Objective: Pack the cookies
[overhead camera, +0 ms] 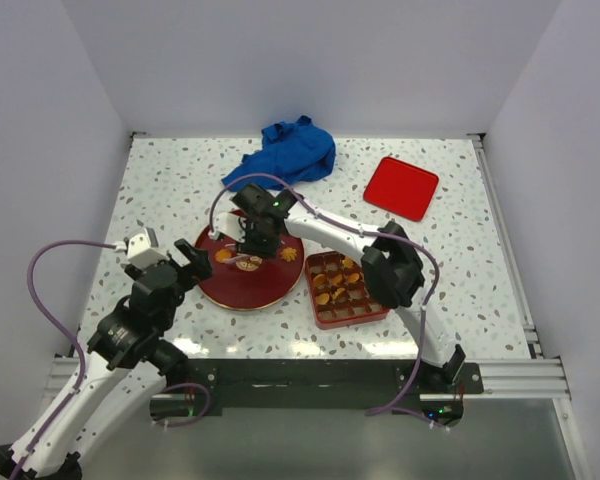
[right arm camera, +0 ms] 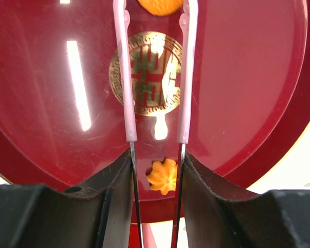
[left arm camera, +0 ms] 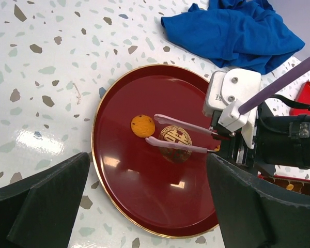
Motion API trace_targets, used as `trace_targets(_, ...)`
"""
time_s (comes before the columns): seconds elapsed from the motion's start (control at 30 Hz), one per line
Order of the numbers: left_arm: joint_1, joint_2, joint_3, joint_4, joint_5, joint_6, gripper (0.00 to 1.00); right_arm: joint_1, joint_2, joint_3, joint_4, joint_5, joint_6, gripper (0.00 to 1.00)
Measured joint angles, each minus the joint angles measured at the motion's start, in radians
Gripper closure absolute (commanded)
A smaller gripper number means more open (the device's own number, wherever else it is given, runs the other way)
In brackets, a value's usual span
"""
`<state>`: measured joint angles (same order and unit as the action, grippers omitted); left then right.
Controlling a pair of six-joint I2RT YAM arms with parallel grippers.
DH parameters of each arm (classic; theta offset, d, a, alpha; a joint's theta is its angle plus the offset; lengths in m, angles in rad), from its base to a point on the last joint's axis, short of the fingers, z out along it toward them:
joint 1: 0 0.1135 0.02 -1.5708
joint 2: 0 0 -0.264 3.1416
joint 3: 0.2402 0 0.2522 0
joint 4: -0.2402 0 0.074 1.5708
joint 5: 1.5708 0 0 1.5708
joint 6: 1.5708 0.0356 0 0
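A round orange cookie lies on the dark red plate, left of its gold emblem. A flower-shaped cookie lies at the plate's right side. My right gripper is partly open around pink-tipped tweezers. It hangs over the plate. The tweezer prongs are apart, with their tips beside the round cookie. My left gripper is open and empty at the plate's left edge. Several cookies sit in the red compartment box.
A crumpled blue cloth lies behind the plate. A red lid lies at the back right. The compartment box stands just right of the plate, under the right arm's forearm.
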<state>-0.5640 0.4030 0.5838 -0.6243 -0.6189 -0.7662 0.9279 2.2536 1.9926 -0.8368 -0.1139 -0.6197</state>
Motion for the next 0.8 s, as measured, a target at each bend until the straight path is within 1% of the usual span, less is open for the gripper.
trace_targets(0.4, 0.000, -0.002, 0.000, -0.014, -0.014, 0.002, 0.00, 0.029, 0.056, 0.032, 0.011, 0.020, 0.010, 0.57)
trace_targets(0.8, 0.000, -0.005, 0.002, -0.021, -0.015, 0.003, 0.00, 0.028, 0.062, 0.050, 0.016, 0.039, 0.017, 0.58)
